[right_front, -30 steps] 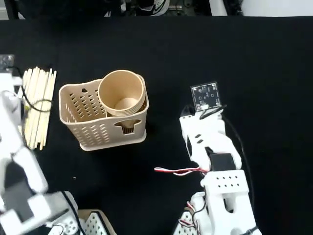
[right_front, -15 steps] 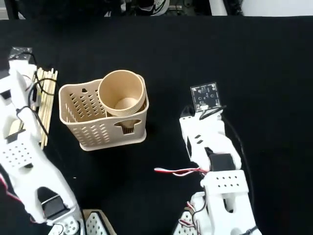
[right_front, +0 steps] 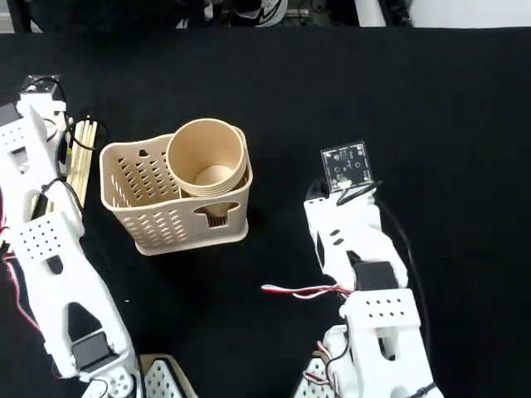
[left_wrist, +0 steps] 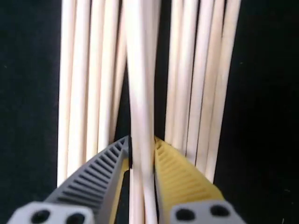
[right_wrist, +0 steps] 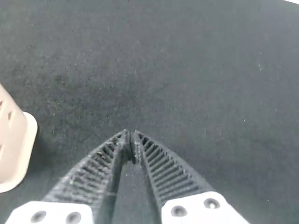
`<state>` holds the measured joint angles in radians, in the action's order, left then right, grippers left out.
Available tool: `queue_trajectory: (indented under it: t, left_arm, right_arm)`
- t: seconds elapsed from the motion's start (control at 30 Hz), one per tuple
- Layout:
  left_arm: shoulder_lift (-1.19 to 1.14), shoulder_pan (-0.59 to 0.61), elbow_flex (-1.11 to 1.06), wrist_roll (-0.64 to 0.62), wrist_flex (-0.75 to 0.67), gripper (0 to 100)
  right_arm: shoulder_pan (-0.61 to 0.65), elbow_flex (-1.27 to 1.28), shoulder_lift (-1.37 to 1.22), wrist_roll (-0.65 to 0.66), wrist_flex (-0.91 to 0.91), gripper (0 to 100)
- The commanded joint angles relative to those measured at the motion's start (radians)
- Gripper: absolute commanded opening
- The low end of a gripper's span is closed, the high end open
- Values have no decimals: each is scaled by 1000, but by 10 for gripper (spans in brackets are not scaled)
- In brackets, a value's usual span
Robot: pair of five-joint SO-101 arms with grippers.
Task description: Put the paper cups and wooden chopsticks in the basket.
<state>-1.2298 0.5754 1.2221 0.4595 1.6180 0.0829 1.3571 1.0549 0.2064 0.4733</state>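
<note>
A bundle of wooden chopsticks (right_front: pixel 84 156) lies on the black table left of the basket (right_front: pixel 158 217). My left arm (right_front: pixel 40 224) stretches over that bundle. In the left wrist view my left gripper (left_wrist: pixel 141 143) is shut on a couple of chopsticks (left_wrist: pixel 141 84) in the middle of the bundle, with the other sticks lying on both sides. A stack of paper cups (right_front: pixel 207 157) stands upright in the basket's right half. My right gripper (right_wrist: pixel 129 138) is shut on nothing, low over bare table to the right of the basket's corner (right_wrist: pixel 13 144).
The right arm (right_front: pixel 365 265) stands right of the basket with a red and white cable (right_front: pixel 303 290) beside it. The table's far side and right side are bare black cloth. The arm bases sit at the near edge.
My left arm has swung in from the left edge and forward over the chopsticks, covering most of the bundle. The right arm has hardly moved.
</note>
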Motion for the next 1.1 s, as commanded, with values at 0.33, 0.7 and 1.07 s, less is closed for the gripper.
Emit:
queue_trajectory:
  t: [0.33,0.7,1.07]
  left_arm:
    - [-49,31,323,-123,146,27]
    - [387,38,-145,-288,146,27]
    - [896,31,-493,-284,137,27]
  right_arm:
    - [-8,-7,7,9,-25,13]
    - [-9,-7,7,9,-25,13]
    - [-9,-7,7,9,-25,13]
